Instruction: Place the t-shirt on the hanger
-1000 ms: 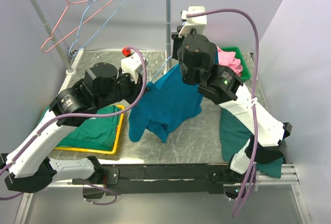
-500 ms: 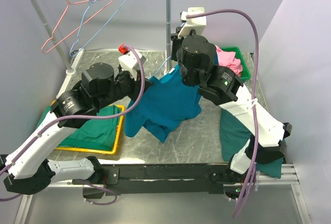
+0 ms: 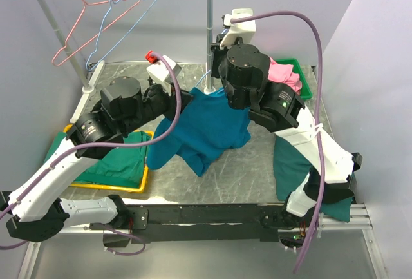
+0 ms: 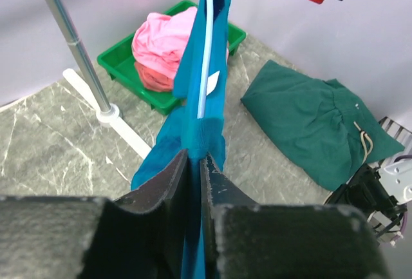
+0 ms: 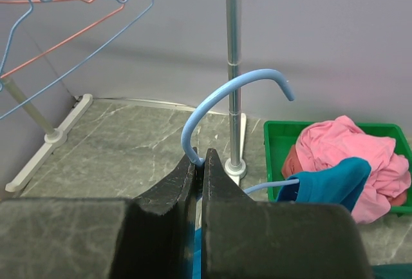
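The teal-blue t-shirt (image 3: 209,127) hangs between my two grippers above the table. My left gripper (image 3: 187,98) is shut on a fold of the shirt's edge (image 4: 195,156). In the left wrist view the light-blue hanger wire (image 4: 206,47) runs up inside the cloth, beside the white label (image 4: 212,82). My right gripper (image 5: 199,160) is shut on the neck of the hanger, and its curved hook (image 5: 238,82) rises above the jaws. One hanger arm pokes into a teal shoulder (image 5: 328,185). In the top view the right gripper (image 3: 222,92) is mostly hidden under its wrist.
A rack post (image 3: 209,34) stands just behind the shirt. A pink-red hanger (image 3: 84,24) and another light-blue hanger (image 3: 125,31) hang on its rail. A green tray (image 3: 309,86) holds a pink garment. A yellow tray (image 3: 138,182) holds a dark green shirt; another dark green shirt (image 3: 293,163) lies at right.
My left gripper has moved up and toward the rack post with the shirt's edge in it, pulling the cloth tighter over the hanger. The right gripper has barely moved.
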{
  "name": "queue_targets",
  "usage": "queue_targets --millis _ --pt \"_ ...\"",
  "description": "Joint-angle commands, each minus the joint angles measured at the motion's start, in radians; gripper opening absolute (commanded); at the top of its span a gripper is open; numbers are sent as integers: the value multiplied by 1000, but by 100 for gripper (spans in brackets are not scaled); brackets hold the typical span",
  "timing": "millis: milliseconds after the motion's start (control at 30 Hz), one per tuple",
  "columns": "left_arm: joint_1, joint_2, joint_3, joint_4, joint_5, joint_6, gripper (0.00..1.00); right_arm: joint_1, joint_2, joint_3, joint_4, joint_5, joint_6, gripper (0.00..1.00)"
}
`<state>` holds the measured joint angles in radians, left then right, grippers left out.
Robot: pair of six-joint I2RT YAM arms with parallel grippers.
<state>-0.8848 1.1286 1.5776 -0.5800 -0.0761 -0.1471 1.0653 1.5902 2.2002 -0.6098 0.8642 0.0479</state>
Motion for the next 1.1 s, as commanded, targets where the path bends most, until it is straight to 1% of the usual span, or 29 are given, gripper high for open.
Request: queue_targets --millis 0,33,100,133,200,267,300,400,533,633,767,867,900,967,1000,1033,1067 --pt "4 0 10 55 -19 0 23 25 4 73 31 -2 -22 0" --pt "4 -1 16 48 -21 0 32 27 7 81 36 -1 -28 0" --pt "4 -9 33 32 -17 -2 39 27 10 85 44 2 -39 0" --pt "4 -15 38 29 -14 -3 46 27 11 90 44 4 -39 0" --pt "4 -33 54 7 -8 -9 49 27 16 96 47 6 -39 0" --pt "4 -32 97 -33 -19 -9 50 27 24 108 42 7 -39 0" --pt "4 -32 111 -90 -19 -6 51 27 25 110 44 9 -39 0" --pt "4 -30 142 -173 10 3 52 25 27 102 54 15 -69 0" --pt "4 -35 140 -237 67 0 55 27 51 119 53 22 -77 0" --pt "4 -17 134 -290 65 -3 55 27 66 142 42 21 -77 0" --pt "3 -1 98 -311 68 -11 53 27 76 145 50 27 -86 0" --pt "3 3 73 -293 13 -23 46 27 86 155 38 24 -77 0" --pt "4 0 64 -281 -5 -28 38 27 83 150 36 21 -74 0" --pt "4 -10 32 -241 -11 -31 30 27 83 141 38 16 -68 0" --pt "3 -16 19 -227 -39 -35 14 27 82 133 36 16 -66 0" --pt "4 -26 -2 -213 -57 -45 6 27 82 132 35 15 -63 0" --pt "3 -30 -13 -199 -82 -51 1 27 80 127 33 13 -57 0"
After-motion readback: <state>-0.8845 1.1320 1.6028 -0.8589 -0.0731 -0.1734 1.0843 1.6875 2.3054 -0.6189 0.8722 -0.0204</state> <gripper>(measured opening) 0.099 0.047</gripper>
